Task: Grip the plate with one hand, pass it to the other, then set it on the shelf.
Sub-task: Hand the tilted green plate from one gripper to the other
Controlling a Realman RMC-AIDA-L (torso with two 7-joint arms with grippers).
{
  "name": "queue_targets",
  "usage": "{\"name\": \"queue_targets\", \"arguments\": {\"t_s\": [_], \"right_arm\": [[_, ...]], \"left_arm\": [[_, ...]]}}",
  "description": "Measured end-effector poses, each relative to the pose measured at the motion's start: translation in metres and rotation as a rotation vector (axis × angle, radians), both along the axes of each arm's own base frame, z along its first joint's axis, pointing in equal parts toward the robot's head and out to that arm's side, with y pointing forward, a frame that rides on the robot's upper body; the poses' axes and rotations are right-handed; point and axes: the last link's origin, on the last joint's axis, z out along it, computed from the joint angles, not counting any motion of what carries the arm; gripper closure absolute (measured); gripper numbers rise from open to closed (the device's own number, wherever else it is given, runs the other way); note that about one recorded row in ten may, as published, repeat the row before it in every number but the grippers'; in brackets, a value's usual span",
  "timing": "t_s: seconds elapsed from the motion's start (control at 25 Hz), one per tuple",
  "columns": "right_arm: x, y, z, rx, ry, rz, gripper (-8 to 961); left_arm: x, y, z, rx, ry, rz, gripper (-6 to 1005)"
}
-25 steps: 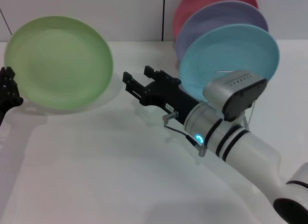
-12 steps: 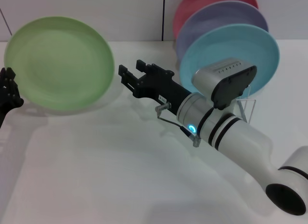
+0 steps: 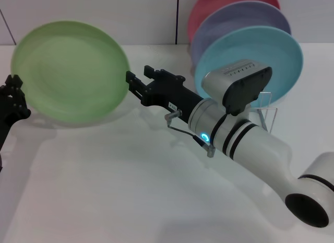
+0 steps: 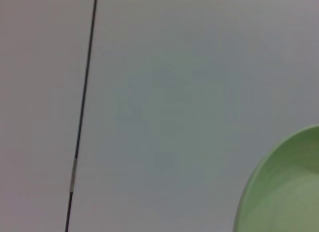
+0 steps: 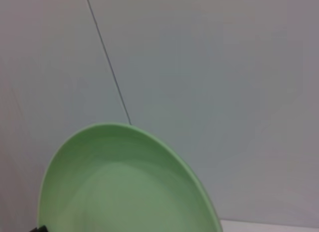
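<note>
The light green plate (image 3: 70, 73) is held upright in the air at the left, its face turned toward the camera. My left gripper (image 3: 15, 99) is shut on its lower left rim. From the right, my right gripper (image 3: 138, 78) reaches in open, its fingertips just at the plate's right rim without closing on it. The plate fills the low part of the right wrist view (image 5: 124, 187) and shows as a corner in the left wrist view (image 4: 289, 192). The shelf (image 3: 267, 113), a thin chrome wire rack, stands at the back right, partly hidden behind my right arm.
Three plates stand on edge in the rack: a turquoise plate (image 3: 261, 49) in front, a lavender plate (image 3: 235, 21) behind it, and a pink plate (image 3: 219, 2) at the back. A white wall closes off the far side of the white table (image 3: 120, 180).
My right arm has stretched left, bringing its open gripper up to the plate's right rim. The left gripper has carried the plate a little to the right.
</note>
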Motion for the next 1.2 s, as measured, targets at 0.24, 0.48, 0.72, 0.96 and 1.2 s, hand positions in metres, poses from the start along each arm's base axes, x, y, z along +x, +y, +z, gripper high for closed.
{"name": "queue_targets", "arguments": {"t_s": [0.24,0.48,0.72,0.96,1.2], "right_arm": [[-0.0016,0.0026,-0.0017,-0.011,-0.013,-0.008,472],[-0.0031,0.0032,-0.0021,-0.013,-0.014,-0.008,471],[-0.0037,0.0032,-0.0022,-0.014,-0.013,-0.008,471],[-0.0039,0.0029,-0.0026,-0.016,-0.012,-0.009,483],[-0.0037,0.0022,-0.0029,-0.017,-0.011,-0.01,577]], "left_arm": [[0.0024,0.0008,-0.0025,-0.016,0.006,-0.013,922],[0.0041,0.0014,-0.0041,-0.025,0.011,-0.021,920],[0.0037,0.0004,-0.0052,-0.03,0.01,-0.018,918],[0.0036,-0.0002,-0.0058,-0.034,0.011,-0.019,916],[0.0042,-0.0018,-0.0063,-0.037,0.012,-0.028,914]]}}
